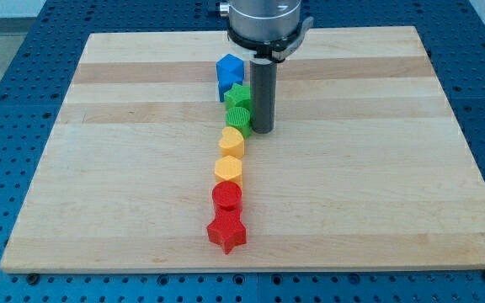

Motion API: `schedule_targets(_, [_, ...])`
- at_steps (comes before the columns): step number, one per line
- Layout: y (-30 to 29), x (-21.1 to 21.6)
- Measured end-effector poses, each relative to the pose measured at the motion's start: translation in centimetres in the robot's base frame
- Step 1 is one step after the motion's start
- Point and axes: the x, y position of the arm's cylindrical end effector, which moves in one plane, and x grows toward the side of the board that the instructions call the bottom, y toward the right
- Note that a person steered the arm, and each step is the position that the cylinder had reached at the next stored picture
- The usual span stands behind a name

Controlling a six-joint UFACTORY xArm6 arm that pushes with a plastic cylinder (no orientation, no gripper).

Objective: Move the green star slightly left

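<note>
The blocks lie in one column down the middle of the wooden board [125, 168]. The green star [239, 94] is second from the view's top, just below a blue block [230, 67], with its right side against or very close to the rod. A rounder green block [237, 116] touches it from below. My tip [262, 130] rests on the board just right of that rounder green block, slightly below and right of the green star. Whether the tip touches either green block cannot be told.
Below the green blocks the column goes on with a yellow block [232, 141], a yellow hexagon [228, 170], a red round block [226, 197] and a red star [226, 232]. A blue perforated table surrounds the board.
</note>
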Motion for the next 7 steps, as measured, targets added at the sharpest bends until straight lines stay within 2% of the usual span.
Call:
schedule_targets(2, [5.7, -1.3])
schedule_targets(3, [5.6, -1.7])
schedule_targets(4, [0.9, -1.9])
schedule_targets(7, [-0.6, -3.1])
